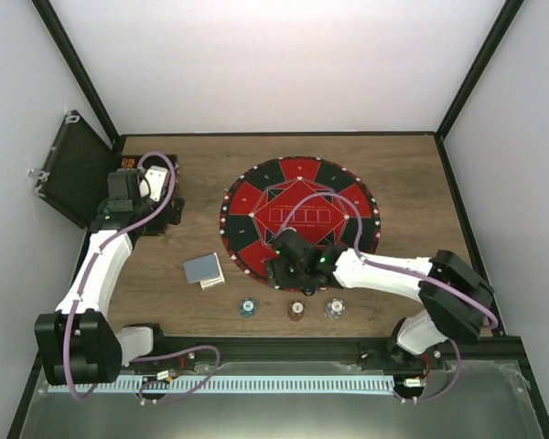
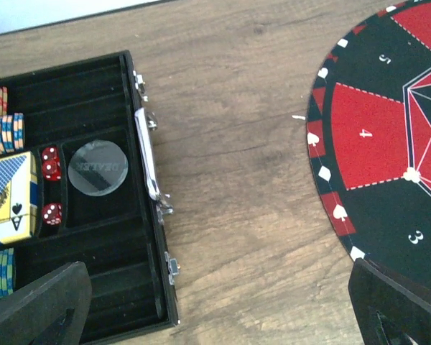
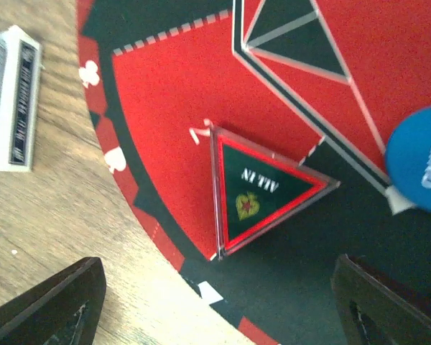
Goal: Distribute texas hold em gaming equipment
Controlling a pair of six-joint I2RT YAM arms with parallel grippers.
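Note:
A grey-blue card deck [image 1: 204, 271] lies on the wood left of the mat, and its box edge [image 3: 11, 97] shows in the right wrist view. Teal [image 1: 248, 307], dark red [image 1: 296, 311] and whitish [image 1: 335, 308] chip stacks stand in a row near the front edge. My right gripper [image 3: 219, 309] hangs open over the mat's near rim, just short of a triangular ALL IN marker [image 3: 262, 190]; a blue button [image 3: 420, 162] lies to its right. My left gripper [image 2: 223, 316] is open above bare wood beside the case [image 2: 93, 237], nothing between its fingers.
The black case holds chip rows [image 2: 3, 133], a boxed card deck [image 2: 11, 194], red dice [image 2: 51, 164] and a clear dealer disc [image 2: 98, 167]. Its lid [image 1: 73, 169] stands open at the far left. The round red-and-black mat [image 1: 300, 217] fills the table's middle.

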